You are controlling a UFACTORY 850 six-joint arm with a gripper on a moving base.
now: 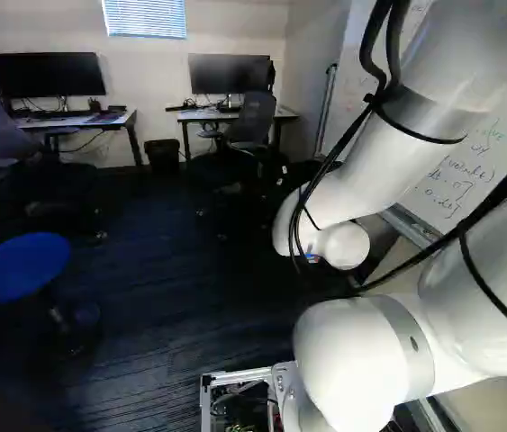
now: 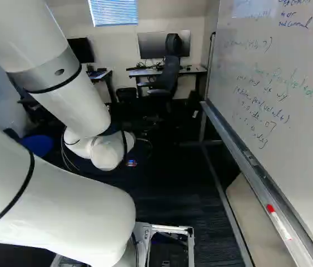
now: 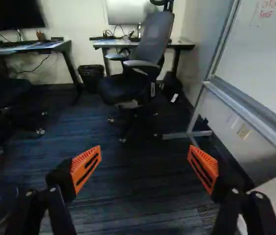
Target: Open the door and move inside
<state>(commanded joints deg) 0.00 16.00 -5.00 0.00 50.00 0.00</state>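
Your jaws stand wide apart, their slotted orange pads [image 3: 86,169] over dark blue striped carpet [image 3: 79,134]. Ahead of you, a dark office chair [image 3: 156,41] with grey armrests stands on casters before a pale, dark-legged tabletop [image 3: 103,43] bearing a wide monitor [image 3: 124,12] with a bright sheen. You'll find a black plastic wastebasket [image 3: 91,76] between that and a second pale tabletop [image 3: 54,46], which holds a wide black monitor [image 3: 10,15]. Nearer you than the chair, a metal-framed whiteboard [image 3: 270,63] with red writing stands on a grey metal foot [image 3: 177,136].
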